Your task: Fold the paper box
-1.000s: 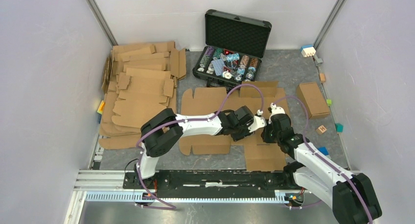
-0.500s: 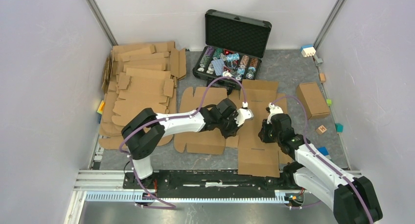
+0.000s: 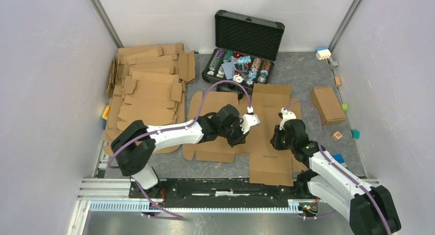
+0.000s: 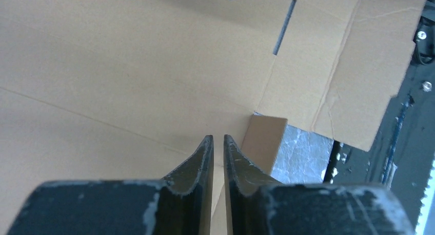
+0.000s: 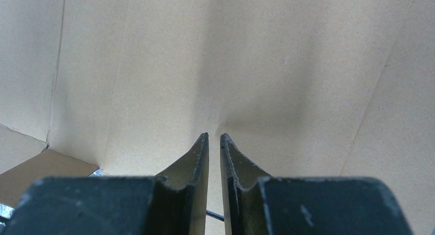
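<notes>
The paper box [image 3: 267,109] is a large brown die-cut sheet lying flat in the middle of the table, its flaps spread out. My left gripper [image 3: 240,137] is over the sheet's left half, tips raised above the cardboard. In the left wrist view the left gripper [image 4: 218,137] is shut to a thin slit, with mostly the paper box [image 4: 128,65] showing behind it. My right gripper [image 3: 277,142] is over the sheet's centre-right panel. The right wrist view shows the right gripper [image 5: 214,135] likewise shut to a slit against the paper box [image 5: 308,65]. I see nothing between either pair of fingers.
An open black case [image 3: 241,60] full of chips stands just behind the sheet. A pile of flat cardboard blanks [image 3: 149,96] fills the left side. A small brown box [image 3: 327,104] and coloured blocks [image 3: 338,136] lie at the right. The arms' base rail [image 3: 215,186] runs along the near edge.
My left gripper has drawn back to the left across the sheet, and the sheet has slid slightly left and nearer with it. The right gripper has barely moved.
</notes>
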`<state>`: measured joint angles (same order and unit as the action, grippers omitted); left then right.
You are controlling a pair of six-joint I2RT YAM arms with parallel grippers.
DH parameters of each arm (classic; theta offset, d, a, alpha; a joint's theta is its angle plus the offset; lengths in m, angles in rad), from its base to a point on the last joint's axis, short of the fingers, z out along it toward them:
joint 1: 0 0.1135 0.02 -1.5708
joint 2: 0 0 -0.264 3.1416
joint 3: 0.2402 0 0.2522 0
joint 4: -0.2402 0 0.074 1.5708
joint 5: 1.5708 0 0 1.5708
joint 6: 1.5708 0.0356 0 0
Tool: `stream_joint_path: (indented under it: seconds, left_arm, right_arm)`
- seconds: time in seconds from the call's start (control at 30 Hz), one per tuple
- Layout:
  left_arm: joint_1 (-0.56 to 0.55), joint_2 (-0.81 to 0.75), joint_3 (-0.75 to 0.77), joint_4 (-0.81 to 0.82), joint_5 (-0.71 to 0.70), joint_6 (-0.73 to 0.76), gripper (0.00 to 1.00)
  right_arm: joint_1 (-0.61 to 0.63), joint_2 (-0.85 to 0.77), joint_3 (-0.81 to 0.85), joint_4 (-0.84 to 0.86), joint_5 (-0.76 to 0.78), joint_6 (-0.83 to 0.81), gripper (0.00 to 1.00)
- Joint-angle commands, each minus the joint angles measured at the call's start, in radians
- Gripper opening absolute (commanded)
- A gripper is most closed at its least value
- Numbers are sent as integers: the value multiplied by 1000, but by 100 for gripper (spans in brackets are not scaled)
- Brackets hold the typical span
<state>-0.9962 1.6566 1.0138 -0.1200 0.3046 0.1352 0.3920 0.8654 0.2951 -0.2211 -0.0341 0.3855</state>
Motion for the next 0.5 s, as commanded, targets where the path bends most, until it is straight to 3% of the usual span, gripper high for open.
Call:
stream_joint_path:
  seconds: [0.0, 0.1, 0.17, 0.47]
  left_arm:
    - [-4, -156, -71, 110, 54, -23, 14]
    - [-8, -229, -123, 117, 165, -26, 3]
    - [-26, -252, -143, 100, 189, -27, 2]
    - [-156, -85, -93, -56, 58, -15, 2]
  right_arm:
    - [2, -10, 22, 32, -13, -16, 19]
    - [1, -7, 24, 31, -13, -20, 19]
    - [2, -5, 27, 29, -12, -22, 19]
    - [2, -6, 25, 34, -14, -21, 19]
